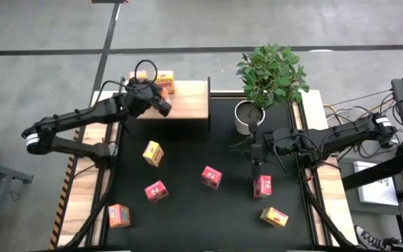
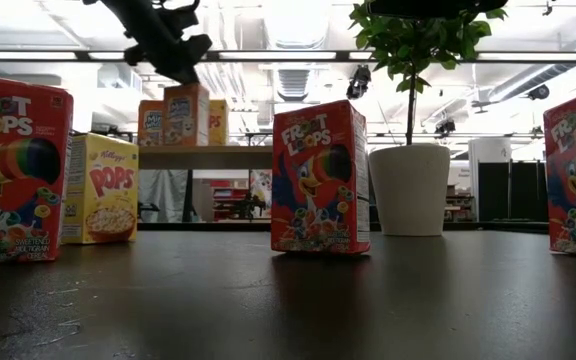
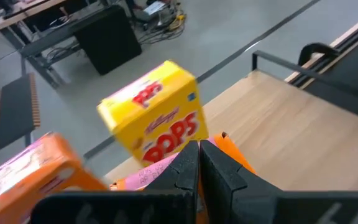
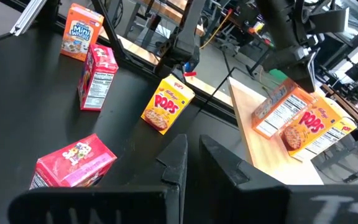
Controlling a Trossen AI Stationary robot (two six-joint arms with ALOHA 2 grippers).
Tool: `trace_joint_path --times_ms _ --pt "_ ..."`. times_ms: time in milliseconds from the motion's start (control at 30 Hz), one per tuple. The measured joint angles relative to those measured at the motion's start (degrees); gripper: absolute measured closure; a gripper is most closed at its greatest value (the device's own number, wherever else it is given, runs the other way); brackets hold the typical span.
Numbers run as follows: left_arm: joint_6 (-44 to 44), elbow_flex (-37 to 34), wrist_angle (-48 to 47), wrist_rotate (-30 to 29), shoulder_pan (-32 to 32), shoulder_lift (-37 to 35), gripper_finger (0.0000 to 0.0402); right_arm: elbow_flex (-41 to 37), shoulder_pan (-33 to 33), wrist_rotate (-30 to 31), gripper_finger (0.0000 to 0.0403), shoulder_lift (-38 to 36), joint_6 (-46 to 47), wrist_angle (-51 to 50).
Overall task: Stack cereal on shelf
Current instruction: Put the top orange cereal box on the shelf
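Left gripper (image 1: 165, 106) hangs over the light wooden shelf (image 1: 191, 101), fingers pressed together on nothing, above the orange and yellow cardboard cereal boxes (image 1: 165, 82) there. Right gripper (image 1: 257, 168) waits nearly closed, empty, above a red box (image 1: 262, 186).

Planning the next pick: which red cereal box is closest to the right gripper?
The red box directly below the right gripper, beside the yellow box; the other two red boxes sit mid-table.

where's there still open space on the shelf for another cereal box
The shelf is bare on its right half, toward the plant pot. Its left end is crowded: boxes cluster there with the left hand shut over them.
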Motion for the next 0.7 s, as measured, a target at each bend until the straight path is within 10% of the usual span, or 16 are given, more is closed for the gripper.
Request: trace_joint_path --times_ms 700 --pt "0.1 -0.1 -13.1 -12.8 0.1 -6.1 0.0402 0.0 0.0 0.0 0.0369 0.0 0.0 0.0"
